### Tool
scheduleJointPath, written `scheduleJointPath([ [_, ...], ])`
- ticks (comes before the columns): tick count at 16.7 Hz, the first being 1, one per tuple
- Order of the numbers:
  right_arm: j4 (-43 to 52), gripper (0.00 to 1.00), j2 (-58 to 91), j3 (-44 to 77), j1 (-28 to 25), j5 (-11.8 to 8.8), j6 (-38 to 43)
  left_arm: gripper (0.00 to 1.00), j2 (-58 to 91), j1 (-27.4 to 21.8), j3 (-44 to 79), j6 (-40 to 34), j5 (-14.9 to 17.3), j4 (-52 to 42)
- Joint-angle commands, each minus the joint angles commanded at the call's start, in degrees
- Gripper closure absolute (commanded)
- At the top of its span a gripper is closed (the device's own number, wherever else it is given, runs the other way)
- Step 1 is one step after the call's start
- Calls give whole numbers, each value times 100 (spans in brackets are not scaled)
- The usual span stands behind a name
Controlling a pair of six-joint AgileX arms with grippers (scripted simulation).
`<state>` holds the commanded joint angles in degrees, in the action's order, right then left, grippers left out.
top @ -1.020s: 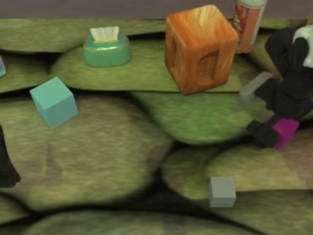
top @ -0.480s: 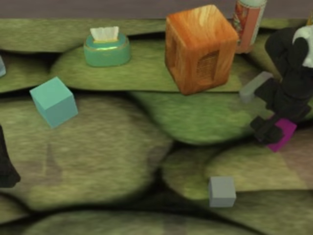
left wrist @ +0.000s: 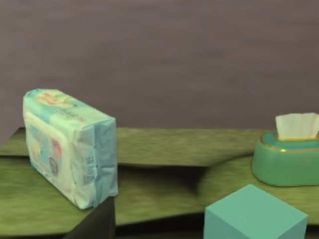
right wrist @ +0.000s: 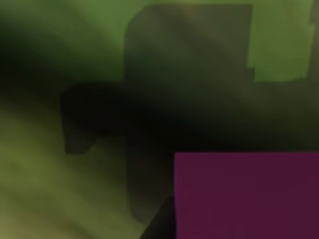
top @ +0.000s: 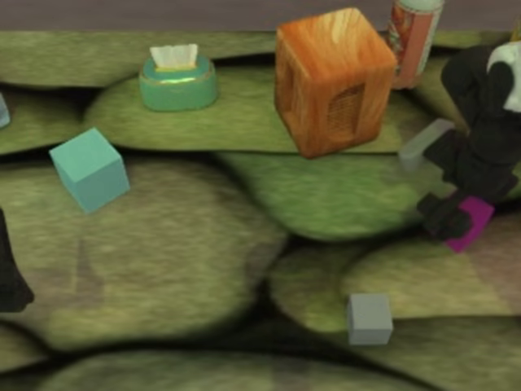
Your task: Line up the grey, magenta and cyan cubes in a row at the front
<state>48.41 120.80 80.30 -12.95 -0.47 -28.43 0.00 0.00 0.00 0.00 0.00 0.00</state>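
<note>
My right gripper [top: 453,218] sits at 3 o'clock on the table, down on the magenta cube [top: 473,221]; fingers look closed on it, and the cube fills the near part of the right wrist view [right wrist: 246,195]. Grey cube [top: 369,318] sits free at about 5 o'clock, well apart from the magenta one. Cyan cube [top: 89,169] is at 9 o'clock, untouched, with the tissue box [top: 178,79] beyond it toward 11. Orange block [top: 334,78] stands at 1 o'clock. My left arm [top: 10,277] is parked at the left edge, around 8; can't tell its finger state.
</note>
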Motion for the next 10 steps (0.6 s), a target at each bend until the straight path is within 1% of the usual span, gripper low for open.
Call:
scheduleJointPath([
  [2, 218, 100, -69, 167, -25, -11, -23, 0, 0, 0, 0, 0, 0, 0],
  [7, 1266, 100, -437, 782, -46, -5, -19, 0, 0, 0, 0, 0, 0, 0],
  [10, 1395, 100, -520, 873, -46, -2, -13, 0, 0, 0, 0, 0, 0, 0],
])
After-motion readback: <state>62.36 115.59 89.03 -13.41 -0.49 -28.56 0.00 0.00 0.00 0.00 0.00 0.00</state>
